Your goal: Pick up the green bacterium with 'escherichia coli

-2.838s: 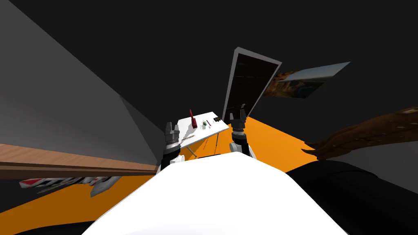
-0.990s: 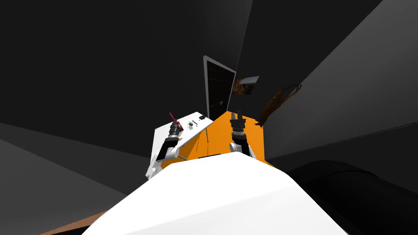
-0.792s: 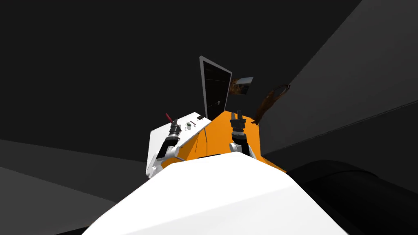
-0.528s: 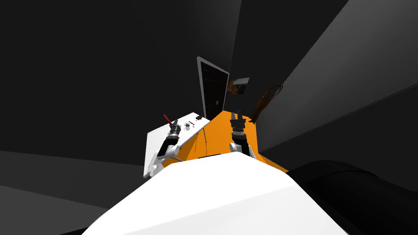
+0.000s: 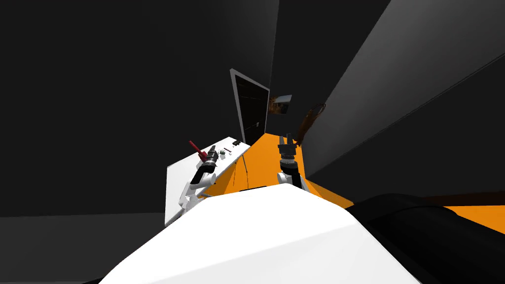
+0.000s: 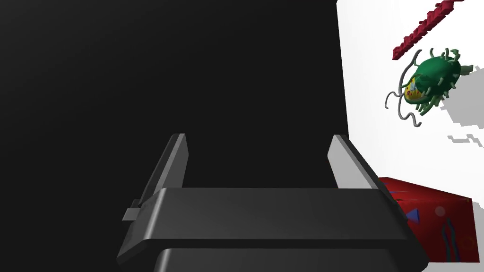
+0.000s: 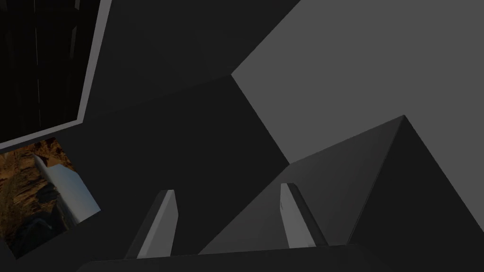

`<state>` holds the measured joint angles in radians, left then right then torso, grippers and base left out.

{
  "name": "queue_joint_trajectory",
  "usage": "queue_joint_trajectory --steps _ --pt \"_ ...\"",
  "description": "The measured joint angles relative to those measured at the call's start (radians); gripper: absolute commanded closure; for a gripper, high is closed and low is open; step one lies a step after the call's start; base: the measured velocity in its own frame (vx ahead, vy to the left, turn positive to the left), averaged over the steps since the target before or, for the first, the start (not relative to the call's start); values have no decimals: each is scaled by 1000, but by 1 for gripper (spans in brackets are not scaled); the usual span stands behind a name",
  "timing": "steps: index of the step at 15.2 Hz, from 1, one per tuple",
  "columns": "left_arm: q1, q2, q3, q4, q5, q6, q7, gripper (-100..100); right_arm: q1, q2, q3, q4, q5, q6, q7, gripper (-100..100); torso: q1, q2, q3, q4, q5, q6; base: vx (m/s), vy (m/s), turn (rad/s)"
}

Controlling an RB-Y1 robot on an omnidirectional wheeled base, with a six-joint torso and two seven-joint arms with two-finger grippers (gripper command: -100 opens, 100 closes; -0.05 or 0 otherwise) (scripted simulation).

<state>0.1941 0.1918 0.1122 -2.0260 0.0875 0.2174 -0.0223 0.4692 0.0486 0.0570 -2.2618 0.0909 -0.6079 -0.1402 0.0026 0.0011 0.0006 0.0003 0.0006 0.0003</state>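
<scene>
The green bacterium (image 6: 432, 78), an oval body with thin hairs, grey tails and a yellow cut end, lies on the white table (image 6: 401, 151). Its red lettering strip (image 6: 427, 28) lies just beyond it. My left gripper (image 6: 257, 141) is open with nothing between its fingers. It hangs at the table's edge, and the bacterium is off to the side of one finger (image 6: 347, 160). In the head view the left gripper (image 5: 213, 154) reaches over the table (image 5: 180, 182), close to the small bacterium (image 5: 222, 155). My right gripper (image 5: 287, 140) is raised in front of me, open and empty (image 7: 227, 193).
A red box (image 6: 425, 222) with blue marks sits on the table right beside the left gripper's body. A red upright thing (image 5: 196, 148) stands by the left hand. Small dark items (image 5: 235, 143) lie at the table's far end. A dark door (image 5: 250, 111) is beyond, and the floor (image 5: 266, 158) is orange.
My base and head have turned, so the table has slid leftward in the picture. My left arm has stretched out over the table toward the red thing and the bacterium. The right arm holds its pose.
</scene>
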Motion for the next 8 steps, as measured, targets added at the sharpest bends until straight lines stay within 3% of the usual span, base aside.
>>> queue_joint_trajectory --steps 8 --pt "-45 15 27 34 4 140 11 -100 0 0 0 0 0 0 0 0 1 -1 0 0 0 0 -10 18 -163"
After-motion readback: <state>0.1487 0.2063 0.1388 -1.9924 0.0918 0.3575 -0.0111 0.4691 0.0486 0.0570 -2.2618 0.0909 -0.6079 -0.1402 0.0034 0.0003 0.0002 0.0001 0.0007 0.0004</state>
